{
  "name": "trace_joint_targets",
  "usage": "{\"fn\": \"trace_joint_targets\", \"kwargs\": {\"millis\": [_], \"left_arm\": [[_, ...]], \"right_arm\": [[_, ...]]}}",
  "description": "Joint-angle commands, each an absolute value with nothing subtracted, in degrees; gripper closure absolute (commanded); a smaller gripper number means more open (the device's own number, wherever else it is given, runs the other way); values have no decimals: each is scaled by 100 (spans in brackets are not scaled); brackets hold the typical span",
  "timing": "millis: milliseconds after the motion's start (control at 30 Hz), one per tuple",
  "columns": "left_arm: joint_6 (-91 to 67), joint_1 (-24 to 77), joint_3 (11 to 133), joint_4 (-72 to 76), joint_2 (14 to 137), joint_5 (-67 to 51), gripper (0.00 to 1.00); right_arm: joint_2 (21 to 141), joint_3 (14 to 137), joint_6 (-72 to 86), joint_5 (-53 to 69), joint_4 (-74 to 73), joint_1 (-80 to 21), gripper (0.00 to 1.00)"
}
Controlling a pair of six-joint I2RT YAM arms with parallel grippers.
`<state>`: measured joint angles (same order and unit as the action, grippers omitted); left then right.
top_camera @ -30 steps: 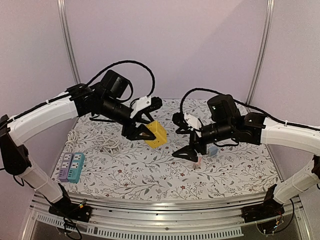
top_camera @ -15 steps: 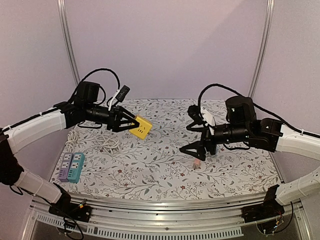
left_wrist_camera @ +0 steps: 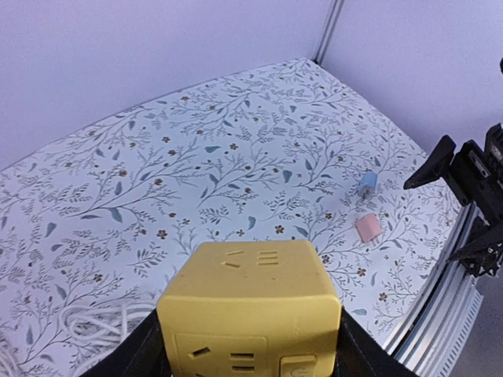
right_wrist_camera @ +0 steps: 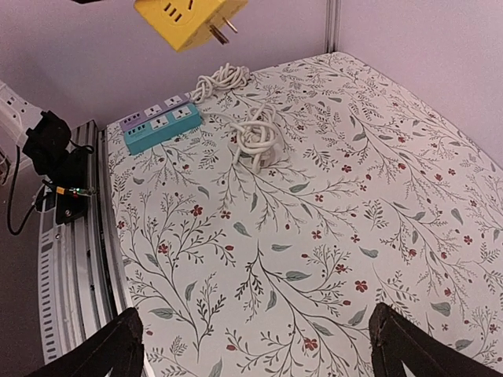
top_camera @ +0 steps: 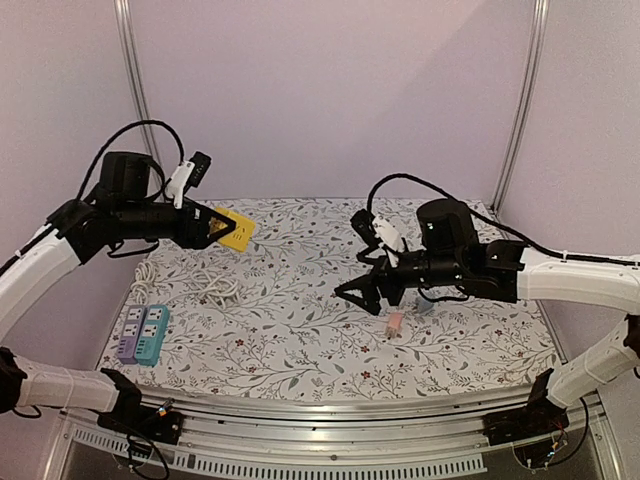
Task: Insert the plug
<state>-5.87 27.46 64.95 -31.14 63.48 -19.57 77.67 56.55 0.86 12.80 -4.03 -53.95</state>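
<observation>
My left gripper point(top_camera: 222, 228) is shut on a yellow cube adapter point(top_camera: 235, 229), held in the air over the table's back left. In the left wrist view the cube point(left_wrist_camera: 250, 302) fills the space between the jaws, socket faces toward the camera. The right wrist view shows it point(right_wrist_camera: 187, 19) from below, with metal prongs sticking out of one side. A teal power strip point(top_camera: 149, 335) and a purple one point(top_camera: 130, 333) lie side by side at the front left. My right gripper point(top_camera: 364, 297) hovers open over the table's middle, nothing between its fingers point(right_wrist_camera: 124, 339).
A pink plug point(top_camera: 394, 324) and a pale blue plug point(top_camera: 425, 303) lie on the floral cloth right of centre, below my right arm. A coiled white cable point(top_camera: 214, 284) lies behind the power strips. The table's metal front rail point(top_camera: 330, 440) runs along the near edge.
My left arm has swung left and back, carrying the yellow cube up from the table's middle. My right gripper has shifted slightly left, still open.
</observation>
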Motion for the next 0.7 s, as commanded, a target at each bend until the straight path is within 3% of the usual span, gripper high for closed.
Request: {"fn": "trace_joint_targets", "kwargs": {"millis": [0,300,667], "left_arm": [[-690,2690,6780,-4127,5755,522,100],[-1193,2690,6999,-5031,5218,1815,100],[-1887,2691,6930,-5315,4879,1334,100]], "right_arm": [[8437,6267,236,984,97,-5673,1],[10866,8412,149,1128,520,-6107,1],[13740,11151,317,1294,489,-6110,1]]}}
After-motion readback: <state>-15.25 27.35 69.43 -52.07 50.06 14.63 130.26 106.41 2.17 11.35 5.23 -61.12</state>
